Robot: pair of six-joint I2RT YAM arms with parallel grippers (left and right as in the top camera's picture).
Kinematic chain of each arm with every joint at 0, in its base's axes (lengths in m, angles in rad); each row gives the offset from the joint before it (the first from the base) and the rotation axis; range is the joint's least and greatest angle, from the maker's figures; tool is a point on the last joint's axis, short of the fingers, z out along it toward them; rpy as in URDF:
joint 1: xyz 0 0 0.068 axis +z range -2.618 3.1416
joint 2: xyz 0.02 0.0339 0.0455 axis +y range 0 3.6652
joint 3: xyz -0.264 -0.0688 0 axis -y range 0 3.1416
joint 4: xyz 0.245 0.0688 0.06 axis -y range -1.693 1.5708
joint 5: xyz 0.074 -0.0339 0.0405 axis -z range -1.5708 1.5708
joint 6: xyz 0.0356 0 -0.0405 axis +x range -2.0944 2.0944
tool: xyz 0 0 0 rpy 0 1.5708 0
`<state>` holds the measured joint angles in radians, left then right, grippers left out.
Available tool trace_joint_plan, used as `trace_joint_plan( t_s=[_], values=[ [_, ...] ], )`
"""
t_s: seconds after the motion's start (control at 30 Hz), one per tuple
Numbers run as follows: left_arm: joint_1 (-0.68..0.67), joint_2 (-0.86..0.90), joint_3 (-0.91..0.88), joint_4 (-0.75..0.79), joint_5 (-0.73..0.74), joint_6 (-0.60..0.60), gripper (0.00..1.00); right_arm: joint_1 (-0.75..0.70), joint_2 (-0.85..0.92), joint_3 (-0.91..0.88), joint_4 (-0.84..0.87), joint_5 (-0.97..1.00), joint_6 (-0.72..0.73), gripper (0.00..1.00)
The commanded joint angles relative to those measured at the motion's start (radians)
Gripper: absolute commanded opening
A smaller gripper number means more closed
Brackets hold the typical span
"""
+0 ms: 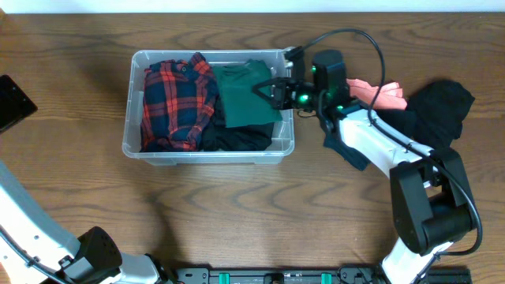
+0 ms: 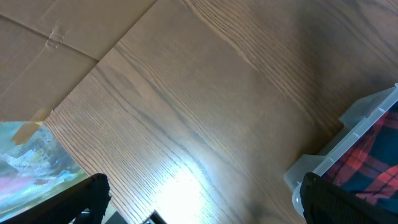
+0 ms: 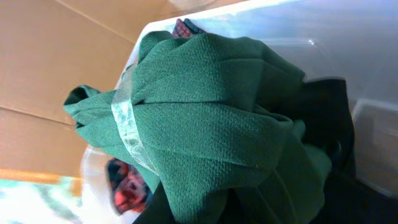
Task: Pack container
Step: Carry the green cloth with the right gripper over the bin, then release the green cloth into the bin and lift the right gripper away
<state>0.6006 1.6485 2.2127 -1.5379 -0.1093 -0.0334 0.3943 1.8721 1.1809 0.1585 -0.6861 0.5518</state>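
Your right pincer (image 1: 272,91) sits at the container's right end, tips gripping the green garment (image 1: 245,99). Your left pincer (image 2: 205,208) is spread wide above bare tabletop (image 2: 186,93). The container (image 1: 205,156) rests near the far edge, about midway along, holding a plaid shirt (image 1: 177,99) and black cloth (image 1: 237,140). A pink garment (image 1: 383,93) and a black garment (image 1: 438,110) lie toward the far right corner.

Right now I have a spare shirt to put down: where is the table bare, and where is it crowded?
Bare table runs between the container and the near edge, and left of the container up to the black object. Crowded: the container's right end and beyond, with the right gripper, pink garment and black garment close together.
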Motion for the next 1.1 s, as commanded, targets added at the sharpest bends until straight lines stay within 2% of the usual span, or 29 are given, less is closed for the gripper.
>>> trace_joint_plan(
  t_s=[0.0, 0.1, 0.17, 0.43, 0.5, 0.53, 0.6, 0.63, 0.7, 0.87, 0.93, 1.07],
  values=[
    [0.005, 0.001, 0.01, -0.002, -0.008, -0.013, 0.98, 0.053, -0.006, 0.104, -0.097, 0.195, -0.182, 0.01],
    [0.005, 0.001, 0.01, -0.002, -0.008, -0.013, 0.98, 0.08, -0.006, 0.161, -0.216, 0.385, -0.225, 0.01],
    [0.005, 0.001, 0.01, -0.002, -0.008, -0.013, 0.98, 0.093, -0.006, 0.165, -0.218, 0.457, -0.252, 0.01],
    [0.005, 0.001, 0.01, -0.003, -0.008, -0.013, 0.98, 0.089, 0.034, 0.165, -0.226, 0.549, -0.25, 0.02],
    [0.005, 0.001, 0.01, -0.002, -0.008, -0.013, 0.98, 0.089, 0.043, 0.165, -0.226, 0.548, -0.25, 0.08],
    [0.005, 0.001, 0.01, -0.002, -0.008, -0.013, 0.98, 0.089, 0.044, 0.165, -0.224, 0.549, -0.256, 0.15],
    [0.005, 0.001, 0.01, -0.002, -0.008, -0.013, 0.98, 0.092, 0.043, 0.17, -0.214, 0.549, -0.28, 0.48],
    [0.005, 0.001, 0.01, -0.002, -0.008, -0.013, 0.98, 0.095, 0.043, 0.18, -0.217, 0.549, -0.292, 0.57],
    [0.005, 0.001, 0.01, -0.002, -0.008, -0.013, 0.98, 0.097, 0.041, 0.214, -0.248, 0.547, -0.312, 0.62],
    [0.005, 0.001, 0.01, -0.002, -0.008, -0.013, 0.98, 0.092, 0.018, 0.357, -0.427, 0.545, -0.323, 0.62],
    [0.005, 0.001, 0.01, -0.002, -0.008, -0.013, 0.98, 0.084, 0.007, 0.423, -0.504, 0.545, -0.325, 0.55],
    [0.005, 0.001, 0.01, -0.002, -0.008, -0.013, 0.98, 0.062, -0.01, 0.523, -0.624, 0.545, -0.325, 0.32]
  ],
)
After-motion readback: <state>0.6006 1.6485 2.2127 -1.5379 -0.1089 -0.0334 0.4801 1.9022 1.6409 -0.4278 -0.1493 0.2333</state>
